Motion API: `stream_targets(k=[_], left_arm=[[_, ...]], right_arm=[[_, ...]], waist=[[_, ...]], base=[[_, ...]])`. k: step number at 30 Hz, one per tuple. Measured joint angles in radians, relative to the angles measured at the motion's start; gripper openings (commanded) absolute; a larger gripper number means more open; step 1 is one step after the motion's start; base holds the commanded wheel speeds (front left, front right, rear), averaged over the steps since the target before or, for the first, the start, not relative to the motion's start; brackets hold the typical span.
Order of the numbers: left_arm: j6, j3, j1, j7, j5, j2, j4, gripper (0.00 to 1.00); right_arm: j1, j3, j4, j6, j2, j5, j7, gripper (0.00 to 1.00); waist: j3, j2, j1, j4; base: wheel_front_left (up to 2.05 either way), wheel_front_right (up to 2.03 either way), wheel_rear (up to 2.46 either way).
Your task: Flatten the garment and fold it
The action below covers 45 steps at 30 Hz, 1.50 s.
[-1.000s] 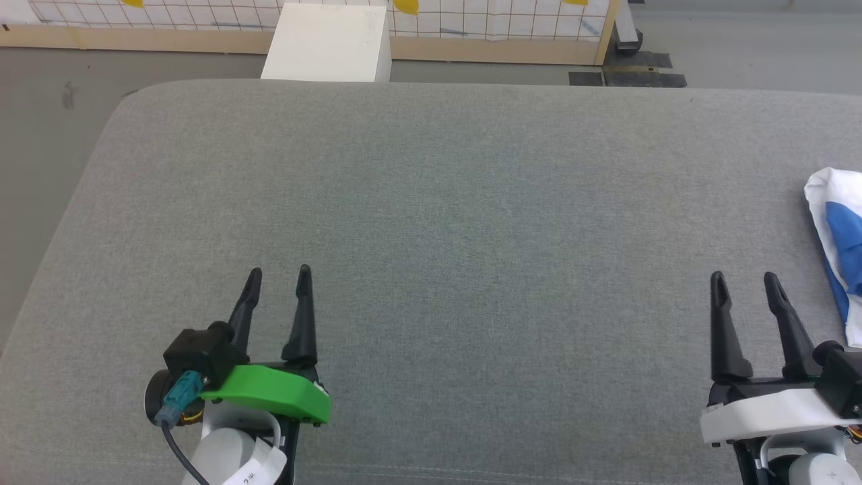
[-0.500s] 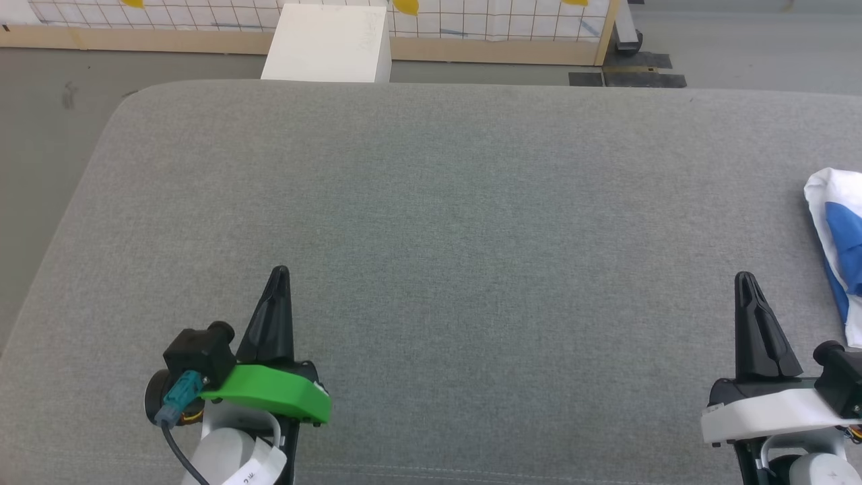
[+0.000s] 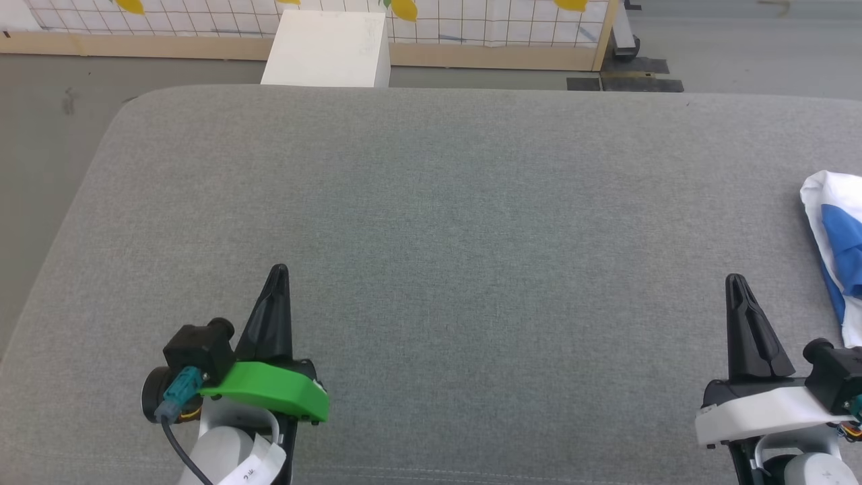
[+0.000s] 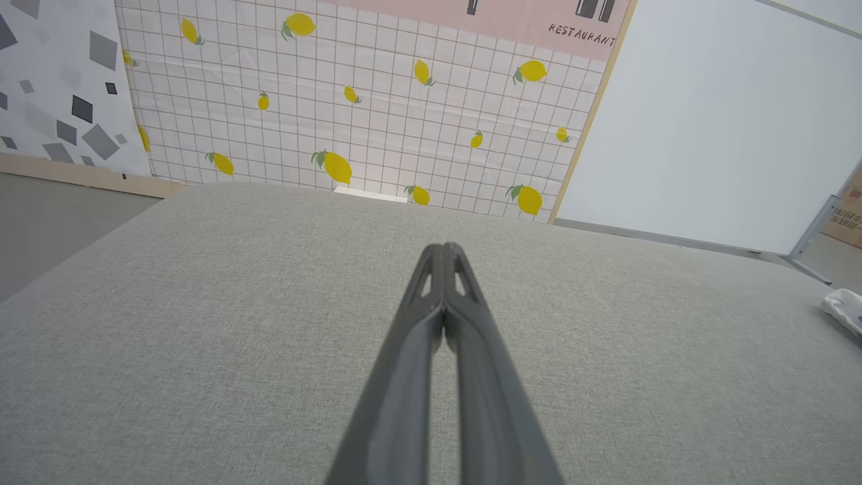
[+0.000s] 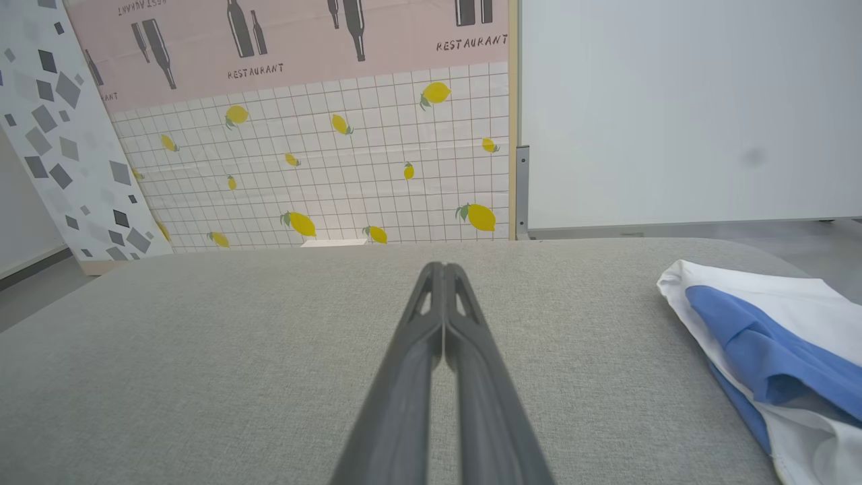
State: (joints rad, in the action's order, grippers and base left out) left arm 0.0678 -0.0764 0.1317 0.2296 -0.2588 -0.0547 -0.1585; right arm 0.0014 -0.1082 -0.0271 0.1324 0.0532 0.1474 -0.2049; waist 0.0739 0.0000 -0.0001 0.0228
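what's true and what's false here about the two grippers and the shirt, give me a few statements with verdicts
1. The left gripper and the right gripper are both shut. True.
2. The right gripper holds the garment. False: it holds nothing; the garment lies off to the right of its fingers.
3. The garment is spread flat in the middle of the grey padded surface. False: it lies bunched at the right edge.
4. A white box stands beyond the surface's far edge. True.

Garment (image 3: pixel 835 249) lies bunched at right edge of grey padded surface (image 3: pixel 431 222): an obstacle. Left of garment: open, flat passage. White box (image 3: pixel 326 47) far left of garment, past the surface's far edge.
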Motion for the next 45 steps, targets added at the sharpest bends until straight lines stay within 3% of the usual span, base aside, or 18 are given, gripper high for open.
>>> stream_targets(k=[45], left_arm=[[-0.026, 0.030, -0.047, -0.094, 0.106, 0.000, 0.062, 0.00]], right_arm=[[0.000, 0.042, 0.007, 0.000, 0.000, -0.054, 0.082, 0.00]], waist=[[-0.030, 0.0000, 0.0001, -0.009]], base=[[0.00, 0.00, 0.00]])
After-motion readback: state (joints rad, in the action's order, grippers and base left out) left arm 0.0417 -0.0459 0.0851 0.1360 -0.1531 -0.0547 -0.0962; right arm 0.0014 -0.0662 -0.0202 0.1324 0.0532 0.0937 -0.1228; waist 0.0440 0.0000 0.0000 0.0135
